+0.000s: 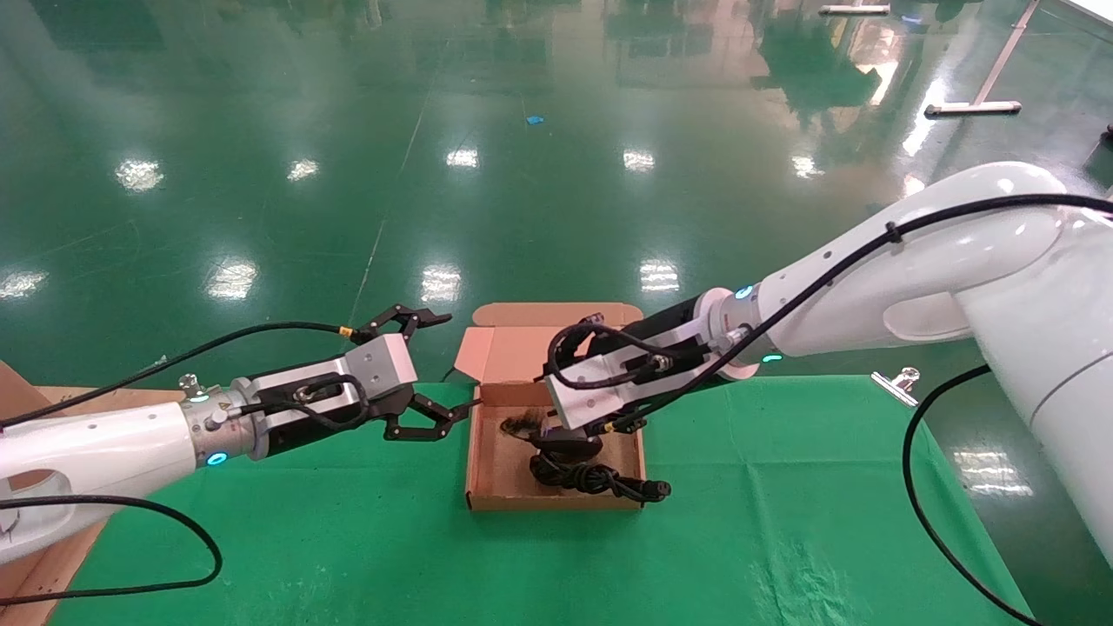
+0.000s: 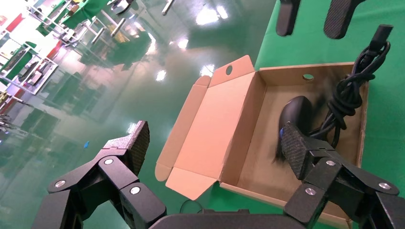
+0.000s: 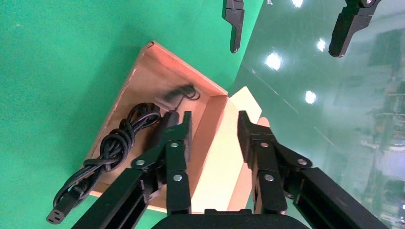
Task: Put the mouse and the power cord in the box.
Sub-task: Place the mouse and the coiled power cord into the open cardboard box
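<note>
The brown box (image 1: 475, 461) lies open mid-table, its lid (image 1: 513, 348) folded back on the far side. Inside it rest the black mouse (image 1: 567, 443) and the bundled power cord (image 1: 591, 476), whose plug pokes over the front right corner. My right gripper (image 3: 214, 126) hangs open over the box's far wall, one finger above the mouse (image 3: 165, 125), the other above the lid. Beside the box's left wall my left gripper (image 1: 452, 365) is spread wide open and holds nothing. The left wrist view shows the mouse (image 2: 296, 110) and cord (image 2: 352, 90) in the box (image 2: 241, 119).
A larger brown carton (image 1: 17, 387) sits at the table's left edge. A metal clip (image 1: 896, 382) holds the green cloth (image 1: 783, 504) at the far right edge. Glossy green floor lies beyond the table's far edge.
</note>
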Controlling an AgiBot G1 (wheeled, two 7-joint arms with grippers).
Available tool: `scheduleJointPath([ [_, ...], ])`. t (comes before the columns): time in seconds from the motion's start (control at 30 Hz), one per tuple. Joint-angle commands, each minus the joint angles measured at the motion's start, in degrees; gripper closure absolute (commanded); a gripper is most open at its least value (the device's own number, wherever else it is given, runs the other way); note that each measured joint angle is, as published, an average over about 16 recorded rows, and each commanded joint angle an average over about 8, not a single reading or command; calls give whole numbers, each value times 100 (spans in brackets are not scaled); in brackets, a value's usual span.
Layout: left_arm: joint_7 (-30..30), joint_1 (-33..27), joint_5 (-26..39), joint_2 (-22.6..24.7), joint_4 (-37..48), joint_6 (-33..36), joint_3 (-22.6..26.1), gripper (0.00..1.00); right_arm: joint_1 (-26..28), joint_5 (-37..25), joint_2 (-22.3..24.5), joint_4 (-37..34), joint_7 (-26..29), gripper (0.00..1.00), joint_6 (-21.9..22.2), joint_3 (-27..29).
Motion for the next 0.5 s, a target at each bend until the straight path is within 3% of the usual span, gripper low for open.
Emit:
scheduleJointPath([
  [0.03, -6, -1, 11, 10, -5, -20, 6, 0, 21, -4, 3, -27, -13, 0, -28, 17],
  [0.27, -89, 23, 39, 1, -82, -38, -22, 0, 18, 46, 56, -29, 19, 0, -100, 78],
  [0.5, -671, 249, 56, -258, -640, 203, -350, 0, -360, 545, 454, 436, 462, 0, -256, 322],
])
